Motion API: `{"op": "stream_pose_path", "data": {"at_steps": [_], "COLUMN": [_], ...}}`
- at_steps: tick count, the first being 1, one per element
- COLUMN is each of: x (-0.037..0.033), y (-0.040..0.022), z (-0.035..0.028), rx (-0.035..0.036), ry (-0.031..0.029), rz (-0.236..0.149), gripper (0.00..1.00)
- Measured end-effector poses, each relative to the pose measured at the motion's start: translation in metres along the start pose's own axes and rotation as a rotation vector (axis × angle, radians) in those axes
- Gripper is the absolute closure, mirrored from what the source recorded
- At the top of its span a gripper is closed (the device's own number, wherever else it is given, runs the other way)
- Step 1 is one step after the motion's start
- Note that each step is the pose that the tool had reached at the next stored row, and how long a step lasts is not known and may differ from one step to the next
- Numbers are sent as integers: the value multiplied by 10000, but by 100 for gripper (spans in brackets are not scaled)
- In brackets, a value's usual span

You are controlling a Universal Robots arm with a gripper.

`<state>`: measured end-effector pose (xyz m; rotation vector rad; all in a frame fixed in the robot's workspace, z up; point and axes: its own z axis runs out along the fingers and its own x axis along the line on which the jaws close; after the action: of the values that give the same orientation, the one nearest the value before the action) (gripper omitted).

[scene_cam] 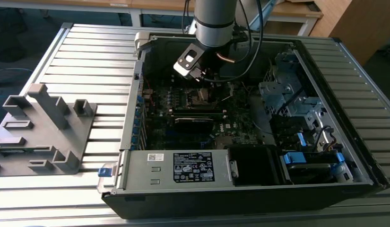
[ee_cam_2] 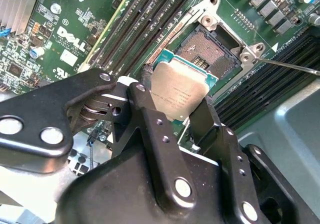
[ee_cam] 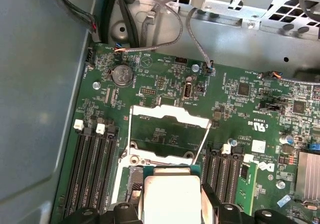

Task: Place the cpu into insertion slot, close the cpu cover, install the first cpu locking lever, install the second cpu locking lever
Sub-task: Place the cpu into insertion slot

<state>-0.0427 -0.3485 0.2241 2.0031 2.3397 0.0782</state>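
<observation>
Gripping the cpu (ee_cam_2: 182, 86) by two opposite edges, the pincer (ee_cam_2: 176, 115) hangs inside the computer case (scene_cam: 245, 204), close over the open insertion slot (ee_cam_2: 216, 46) on the green motherboard (ee_cam: 235, 114); the cpu cover (ee_cam: 169, 113) stands swung open.

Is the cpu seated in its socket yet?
No: in the second wrist view the gripper holds the cpu between its fingers, and the socket lies open with bare contacts.
</observation>
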Motion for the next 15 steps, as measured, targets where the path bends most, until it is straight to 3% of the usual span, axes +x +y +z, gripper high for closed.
{"op": "stream_pose_path", "data": {"at_steps": [10,15], "x": [0,10], "y": [-1,0], "z": [6,7], "rx": [25,24], "ry": [-140,-128], "rz": [1764,1826], "gripper": [46,46]}}
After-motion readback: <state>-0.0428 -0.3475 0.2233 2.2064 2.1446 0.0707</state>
